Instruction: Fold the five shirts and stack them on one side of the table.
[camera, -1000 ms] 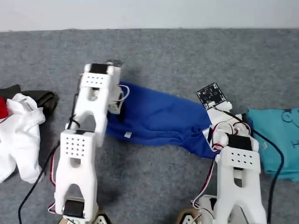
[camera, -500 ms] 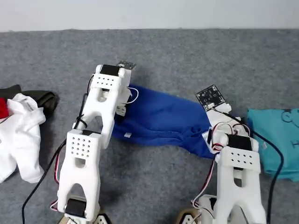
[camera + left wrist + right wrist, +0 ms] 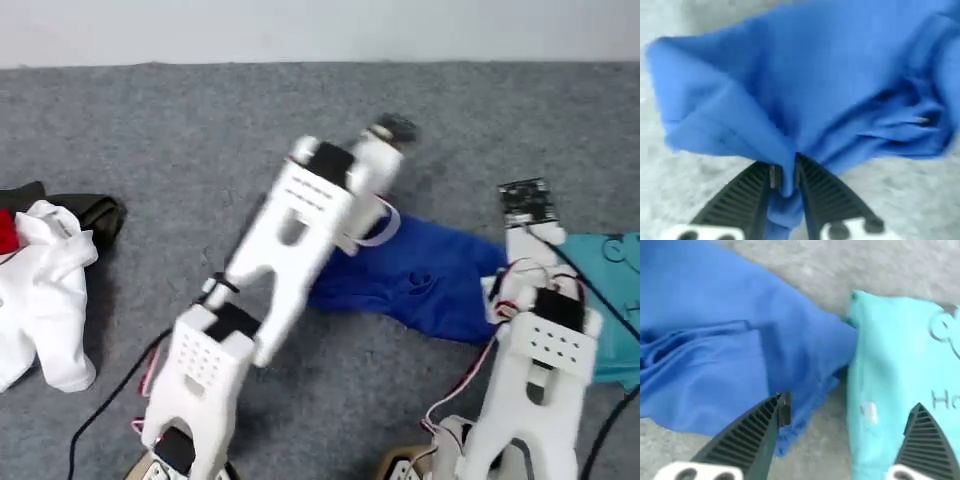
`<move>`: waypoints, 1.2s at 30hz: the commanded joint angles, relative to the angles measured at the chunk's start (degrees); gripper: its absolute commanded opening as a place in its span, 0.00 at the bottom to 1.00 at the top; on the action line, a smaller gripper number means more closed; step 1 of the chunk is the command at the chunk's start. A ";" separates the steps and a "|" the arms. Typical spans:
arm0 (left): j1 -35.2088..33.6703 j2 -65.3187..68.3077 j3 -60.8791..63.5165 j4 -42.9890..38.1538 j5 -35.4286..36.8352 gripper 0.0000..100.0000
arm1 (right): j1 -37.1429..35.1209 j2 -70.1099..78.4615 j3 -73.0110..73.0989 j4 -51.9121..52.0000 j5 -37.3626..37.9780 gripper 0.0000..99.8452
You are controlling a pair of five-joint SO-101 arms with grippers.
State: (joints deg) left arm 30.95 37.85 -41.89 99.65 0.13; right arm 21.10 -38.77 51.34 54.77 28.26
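Note:
A blue shirt (image 3: 430, 285) lies bunched on the grey table, right of centre. My left gripper (image 3: 785, 175) is shut on a gathered fold of the blue shirt (image 3: 815, 85) and holds it lifted; in the high view the left arm (image 3: 300, 215) reaches to about the middle, above the shirt's left end. My right gripper (image 3: 840, 437) stands open just above the table, one finger over the blue shirt's (image 3: 725, 355) edge and the other over a teal shirt (image 3: 895, 365). That teal shirt (image 3: 615, 300) lies flat at the right edge, touching the blue one.
A crumpled white shirt (image 3: 40, 290) lies at the left edge with a dark garment (image 3: 95, 212) and a bit of red cloth (image 3: 6, 235) behind it. Bare grey table (image 3: 150, 130) stretches across the back and the left middle.
My left arm has swung to the right with the blue shirt's left end, doubling the shirt over itself. The right arm has shifted a little to the right.

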 commanded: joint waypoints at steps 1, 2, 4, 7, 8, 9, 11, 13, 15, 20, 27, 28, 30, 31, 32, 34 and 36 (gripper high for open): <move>7.30 -4.40 -1.45 0.97 -0.97 0.01 | 4.79 -2.07 -5.01 3.03 -0.62 0.37; 8.70 -4.57 -1.45 0.97 -1.05 0.01 | 6.64 -2.07 -6.15 3.82 -0.62 0.37; 10.99 -4.57 -1.80 0.97 -1.41 0.01 | 10.77 -2.07 -8.62 5.32 -0.62 0.37; 13.63 -4.57 -3.74 0.97 -1.76 0.01 | 17.01 -2.07 -10.73 6.02 -0.53 0.37; 14.15 -4.57 -4.70 0.97 -1.76 0.01 | 18.59 -2.07 -10.81 5.93 -0.35 0.37; 14.59 -4.57 -5.58 0.97 -1.76 0.01 | 19.74 -2.07 -10.81 5.93 0.70 0.37; 14.86 -4.66 -6.73 1.05 -1.76 0.01 | 21.14 -2.07 -10.73 6.02 2.99 0.37; 14.77 -4.84 -7.52 1.05 -1.76 0.01 | 22.11 -2.07 -10.73 6.02 3.43 0.37; 14.86 -6.51 -8.13 1.05 -1.76 0.01 | 22.20 -2.07 -10.73 6.02 3.52 0.37; 19.25 -11.60 -12.35 0.79 -1.85 0.01 | 22.29 -1.98 -10.73 5.67 3.69 0.37; 22.42 -6.77 -15.16 -3.08 -1.85 0.01 | 22.81 -1.98 -10.73 5.93 3.78 0.37; 22.51 -5.01 -15.87 -3.43 -1.85 0.01 | 23.52 -2.07 -10.90 5.93 3.78 0.37; 22.51 -1.05 -18.07 -3.87 -1.58 0.01 | 25.45 -2.07 -11.08 5.58 3.87 0.37; 22.68 1.14 -19.65 -4.13 -1.67 0.01 | 26.42 -2.07 -11.25 5.49 3.87 0.37; 22.86 3.43 -21.49 -4.40 -1.76 0.01 | 27.30 -2.07 -11.78 5.58 3.87 0.37; 23.30 8.00 -26.33 -5.27 -1.58 0.01 | 29.23 -2.07 -12.75 5.58 3.96 0.37; 24.88 12.92 -31.52 -5.36 -1.58 0.01 | 30.73 -2.07 -13.89 5.93 3.96 0.37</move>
State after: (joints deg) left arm 53.89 46.99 -65.63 95.25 -1.19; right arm 49.49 -39.03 40.88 60.48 31.60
